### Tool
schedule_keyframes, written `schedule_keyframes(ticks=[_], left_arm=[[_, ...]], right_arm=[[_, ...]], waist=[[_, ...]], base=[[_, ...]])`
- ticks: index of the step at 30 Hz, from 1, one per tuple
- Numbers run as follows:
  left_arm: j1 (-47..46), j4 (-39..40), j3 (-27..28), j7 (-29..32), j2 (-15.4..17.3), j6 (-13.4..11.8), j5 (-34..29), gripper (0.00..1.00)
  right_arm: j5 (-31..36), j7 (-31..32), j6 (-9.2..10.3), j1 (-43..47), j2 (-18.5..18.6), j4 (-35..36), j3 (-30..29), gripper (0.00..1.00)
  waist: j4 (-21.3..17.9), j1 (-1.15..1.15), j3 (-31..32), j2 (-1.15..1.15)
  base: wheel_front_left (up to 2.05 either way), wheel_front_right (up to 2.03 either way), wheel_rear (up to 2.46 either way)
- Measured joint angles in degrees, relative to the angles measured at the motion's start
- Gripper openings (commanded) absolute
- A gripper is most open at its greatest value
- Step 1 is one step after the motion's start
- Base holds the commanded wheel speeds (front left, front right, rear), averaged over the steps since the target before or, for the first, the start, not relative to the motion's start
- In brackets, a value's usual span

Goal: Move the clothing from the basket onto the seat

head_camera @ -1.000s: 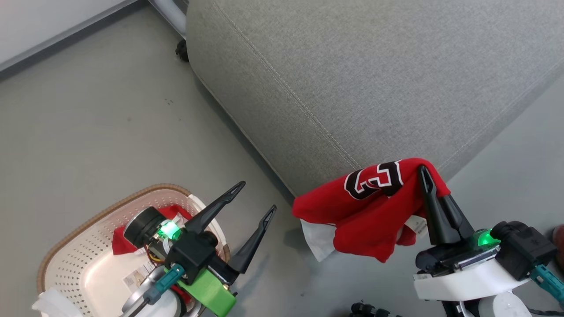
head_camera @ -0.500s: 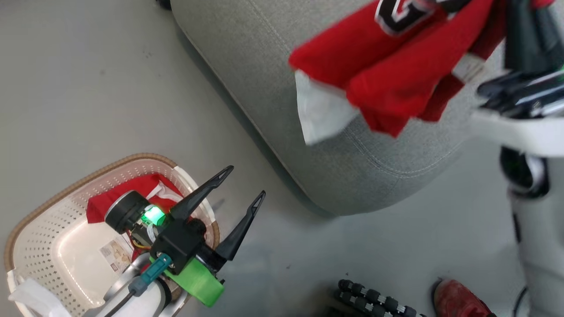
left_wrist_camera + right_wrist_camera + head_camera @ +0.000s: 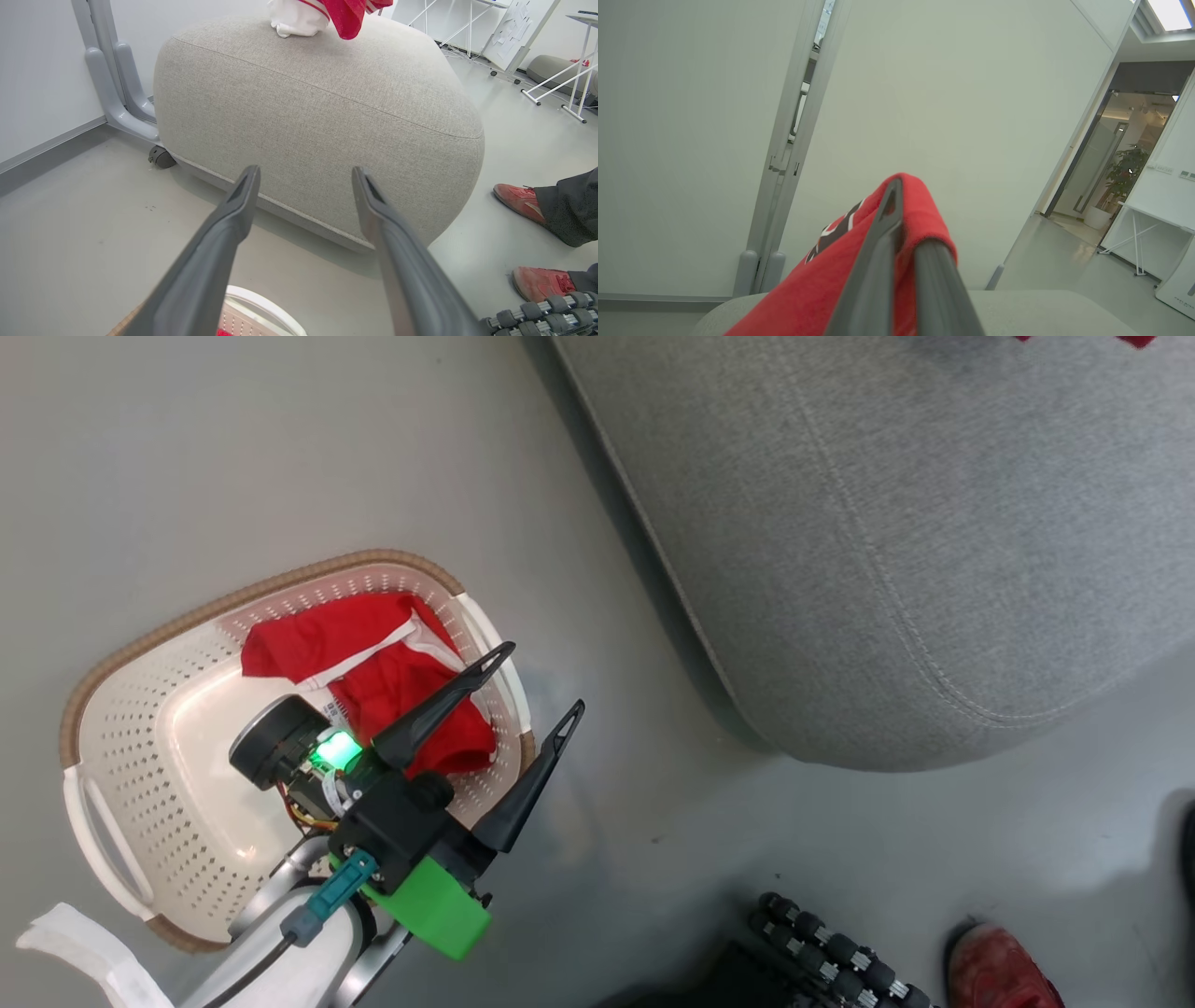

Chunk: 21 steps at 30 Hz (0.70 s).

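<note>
the right gripper (image 3: 905, 224) is clamped shut on a fold of the first garment (image 3: 817, 294), red cloth draped over both fingers and hanging toward the seat (image 3: 1017, 312). in the left wrist view the hanging end is at the far top of the cushion; whether it touches the fabric cannot be told. the left gripper (image 3: 541, 678) hovers with its fingers spread wide and nothing between them, above the seat-side rim of the basket (image 3: 121, 709). the second garment (image 3: 392, 663) lies crumpled inside the basket, against the wall nearest the seat. expected handling: light, limp, fairly slick knit with no stiffness, so it should sag and unfold once lifted. recommended hold: a bunched fold near the middle of the heap, several layers deep (the narrow white trim would probably give poor purchase). risk: fingertips catching the perforated wall and dragging the basket. a person's red shoe (image 3: 999, 971) rests on the floor near the seat corner.
</note>
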<state>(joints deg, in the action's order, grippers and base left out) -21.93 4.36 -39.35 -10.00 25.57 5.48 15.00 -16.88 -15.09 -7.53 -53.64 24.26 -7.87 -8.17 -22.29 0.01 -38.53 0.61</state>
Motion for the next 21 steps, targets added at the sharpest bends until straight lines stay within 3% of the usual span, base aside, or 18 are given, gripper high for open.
schedule_keyframes(ticks=[7,8,9,13,21], left_arm=[[-1.4,-2.1,-1.1,-0.7,-1.4,0.0,0.0,1.00],[-1.4,-2.5,-1.0,-0.8,-1.5,-0.3,-0.1,1.00],[-1.4,-2.9,-0.9,-1.0,-1.5,-0.7,-0.2,1.00],[-1.4,-4.3,-0.7,-1.8,-2.2,-1.7,-0.3,1.00],[-0.3,-7.5,0.2,-4.3,-5.2,-5.1,-0.4,1.00]], right_arm=[[-2.5,0.0,0.01,7.0,-5.9,-15.7,-7.0,0.01],[-3.1,0.0,0.01,7.8,-7.0,-16.4,-7.6,0.28],[-3.6,0.0,0.00,9.0,-8.1,-17.0,-8.2,1.00],[-3.7,0.0,0.01,14.8,-11.8,-15.7,-11.0,1.00],[-2.1,0.0,0.01,28.6,-17.9,-6.8,-8.7,1.00]], waist=[[3.3,0.00,-2.7,0.00],[3.6,0.00,-2.7,0.00],[3.7,0.00,-2.7,0.00],[3.7,0.00,-1.6,0.00],[3.2,0.00,2.9,0.00]], base=[[0.00,0.00,0.00],[0.00,0.00,0.00],[0.00,0.00,0.00],[0.00,0.00,0.00],[0.00,0.00,0.00]])
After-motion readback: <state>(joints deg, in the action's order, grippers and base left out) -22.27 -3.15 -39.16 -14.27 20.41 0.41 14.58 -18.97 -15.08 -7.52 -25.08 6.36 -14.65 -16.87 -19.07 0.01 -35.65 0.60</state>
